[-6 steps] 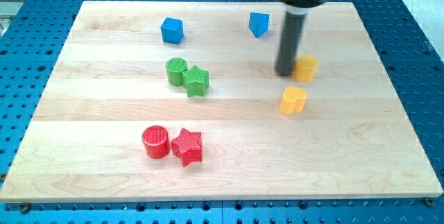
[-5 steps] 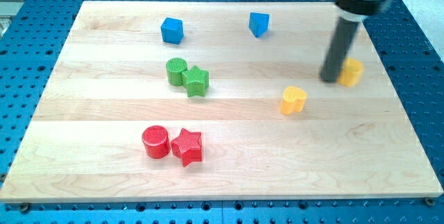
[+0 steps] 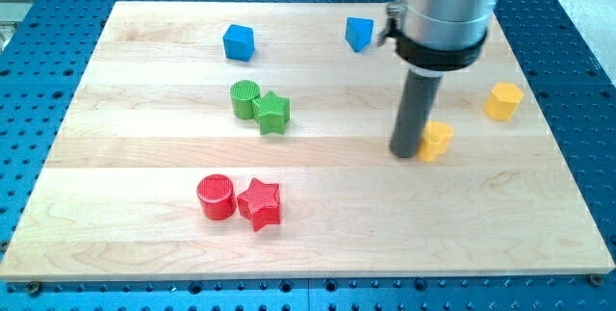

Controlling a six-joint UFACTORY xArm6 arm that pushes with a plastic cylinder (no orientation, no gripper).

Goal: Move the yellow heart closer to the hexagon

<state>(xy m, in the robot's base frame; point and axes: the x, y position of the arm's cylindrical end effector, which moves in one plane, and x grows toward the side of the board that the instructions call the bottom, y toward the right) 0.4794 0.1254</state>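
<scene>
The yellow heart [image 3: 436, 142] is seen lying flat on the wooden worktop [image 3: 144, 157], right of the middle. The landmark for every place here is this heart. My tip [image 3: 405, 151] is pressed against the heart's left side, so the two are touching. The dark rod [image 3: 416, 109] is stood straight up from the tip, with a wide grey part above it. No claw is fitted to the arm, so nothing is held; only the rod's end is used.

The yellow hexagon [image 3: 503, 101] is found up and to the right of the heart, near the worktop's right edge. The two yellow blocks are kept apart by a strip of bare wood.

A blue block [image 3: 359, 34] is set up and to the left of the heart, near the top edge. A blue cube [image 3: 239, 42] is placed further left than that.

A green star [image 3: 272, 113] and a green cylinder [image 3: 244, 99] are seen well to the left of the heart, touching each other. A red star [image 3: 260, 203] and a red cylinder [image 3: 217, 196] are found down and to the left of the heart, also touching.
</scene>
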